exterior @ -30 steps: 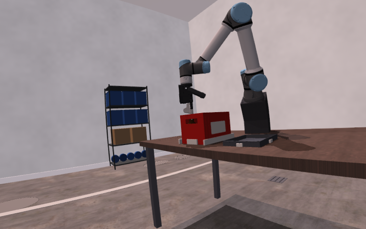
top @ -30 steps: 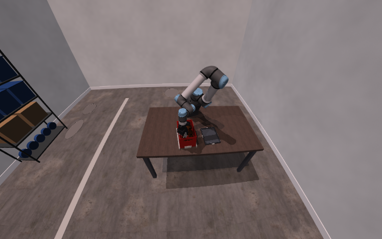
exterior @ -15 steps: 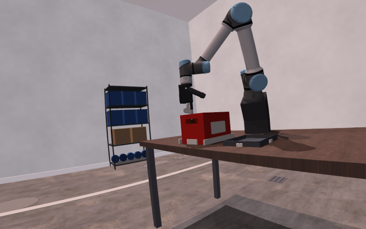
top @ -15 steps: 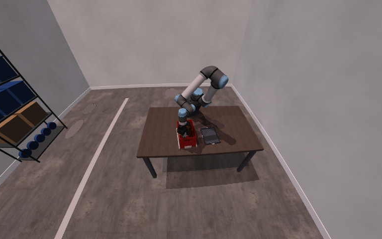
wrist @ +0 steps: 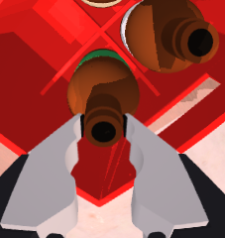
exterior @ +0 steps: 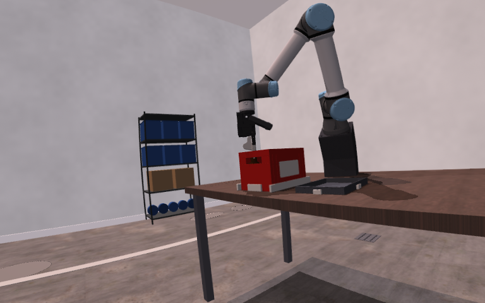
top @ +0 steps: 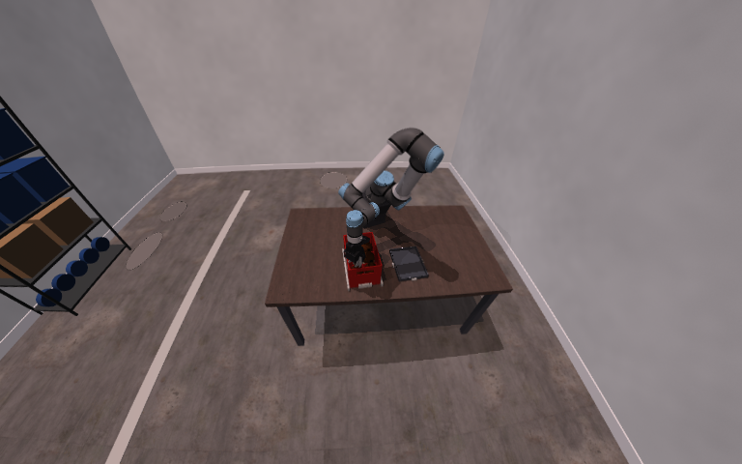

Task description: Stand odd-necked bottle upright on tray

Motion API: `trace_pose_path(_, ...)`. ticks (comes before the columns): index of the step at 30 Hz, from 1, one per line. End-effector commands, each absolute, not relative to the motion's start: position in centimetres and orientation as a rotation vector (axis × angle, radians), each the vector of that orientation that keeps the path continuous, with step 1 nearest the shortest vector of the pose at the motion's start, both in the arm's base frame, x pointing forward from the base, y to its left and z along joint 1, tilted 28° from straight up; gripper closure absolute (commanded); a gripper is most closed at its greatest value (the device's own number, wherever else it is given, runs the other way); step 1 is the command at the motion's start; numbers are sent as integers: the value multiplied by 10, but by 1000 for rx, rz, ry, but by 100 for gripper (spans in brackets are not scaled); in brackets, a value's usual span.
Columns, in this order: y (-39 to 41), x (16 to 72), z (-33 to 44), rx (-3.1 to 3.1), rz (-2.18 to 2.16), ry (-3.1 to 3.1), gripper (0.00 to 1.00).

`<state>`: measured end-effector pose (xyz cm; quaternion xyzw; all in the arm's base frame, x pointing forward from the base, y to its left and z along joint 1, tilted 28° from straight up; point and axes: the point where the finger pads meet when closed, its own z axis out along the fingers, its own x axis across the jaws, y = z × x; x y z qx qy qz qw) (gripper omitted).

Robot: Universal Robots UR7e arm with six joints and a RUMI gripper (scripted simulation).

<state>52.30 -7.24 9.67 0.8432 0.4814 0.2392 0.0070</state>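
My gripper (top: pixel 357 262) (exterior: pixel 254 147) (wrist: pixel 103 115) is clenched on the neck of a brown bottle (wrist: pixel 103 91), upright in a corner compartment of the red crate (top: pixel 364 276) (exterior: pixel 256 177) (wrist: pixel 99 202). The wrist view shows a green patch, mostly hidden behind its shoulder; the exterior view hides most of the bottle behind the crate wall. A second bottle (wrist: pixel 164 35) stands diagonally beyond, its top edge cut off. I can't tell whose neck differs. The top and exterior views, unlike the wrist's, show the tray (top: pixel 409 263) (exterior: pixel 325 190) beside the crate.

The top view looks down on the surface (top: pixel 304 247) (exterior: pixel 425 202) from afar; exterior, sideways from nearer. Wrist peers closely into the crate (top: pixel 364 279) (exterior: pixel 256 177) (wrist: pixel 23 69), shared by all.
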Motion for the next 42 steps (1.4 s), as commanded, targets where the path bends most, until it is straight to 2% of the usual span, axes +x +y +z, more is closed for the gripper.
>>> trace_pose_path(1,-71,522,94,2642,746,1507,100)
trace_pose_path(37,-71,522,94,2642,746,1507,100)
trace_pose_path(38,-71,522,94,2642,746,1507,62)
trace_pose_path(42,-71,522,94,2642,746,1507,62)
